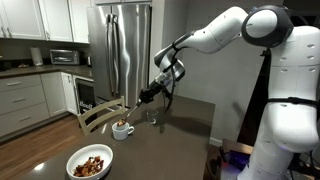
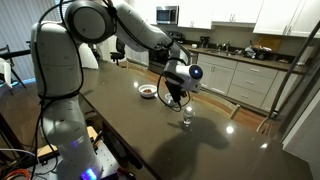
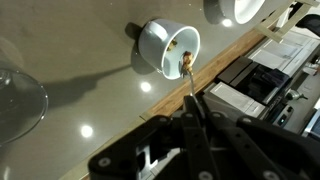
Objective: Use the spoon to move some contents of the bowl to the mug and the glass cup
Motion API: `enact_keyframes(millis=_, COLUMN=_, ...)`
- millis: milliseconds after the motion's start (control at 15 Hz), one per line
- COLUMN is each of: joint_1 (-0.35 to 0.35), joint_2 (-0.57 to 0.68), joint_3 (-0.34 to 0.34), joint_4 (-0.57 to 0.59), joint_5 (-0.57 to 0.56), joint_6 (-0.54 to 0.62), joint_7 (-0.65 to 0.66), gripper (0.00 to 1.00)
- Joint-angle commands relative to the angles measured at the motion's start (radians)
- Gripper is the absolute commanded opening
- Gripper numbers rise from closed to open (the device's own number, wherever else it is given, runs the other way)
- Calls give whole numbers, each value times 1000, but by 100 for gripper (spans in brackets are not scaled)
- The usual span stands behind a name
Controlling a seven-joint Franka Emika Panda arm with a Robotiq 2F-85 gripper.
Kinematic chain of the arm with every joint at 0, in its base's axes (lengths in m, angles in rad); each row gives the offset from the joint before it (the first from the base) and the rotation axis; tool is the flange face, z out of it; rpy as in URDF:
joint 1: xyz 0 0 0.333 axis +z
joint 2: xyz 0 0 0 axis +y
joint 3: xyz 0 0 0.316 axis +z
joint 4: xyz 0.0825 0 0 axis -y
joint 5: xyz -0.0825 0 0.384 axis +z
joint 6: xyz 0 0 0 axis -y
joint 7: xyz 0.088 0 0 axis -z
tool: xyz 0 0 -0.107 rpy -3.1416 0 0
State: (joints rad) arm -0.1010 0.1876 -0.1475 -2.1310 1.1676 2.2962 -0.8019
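Note:
The white mug [image 3: 165,45] lies below my gripper [image 3: 193,118], which is shut on the thin silvery spoon [image 3: 188,88]. The spoon's tip sits at the mug's rim with a brown piece of the contents [image 3: 186,65] on it. The glass cup [image 3: 15,100] is at the left edge, and part of the white bowl [image 3: 235,8] is at the top. In an exterior view the gripper [image 1: 148,95] hangs over the mug [image 1: 123,129], with the glass cup [image 1: 152,117] beside it and the bowl [image 1: 90,163] of brown contents [image 1: 91,165] nearer the camera. The glass cup [image 2: 187,118] and the bowl [image 2: 148,90] also show in an exterior view; the mug is partly hidden there.
The dishes stand on a dark table [image 1: 175,140]. A wooden chair [image 1: 100,115] is at the table's side. A steel refrigerator [image 1: 125,45] and kitchen counters [image 2: 250,70] stand behind.

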Motion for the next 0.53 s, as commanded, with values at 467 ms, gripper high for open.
enact_keyframes(millis=467, joint_1=7, joint_2=-46, joint_3=37, joint_4=-19, joint_5=-176, joint_6=76, joint_7=156, gripper=3)
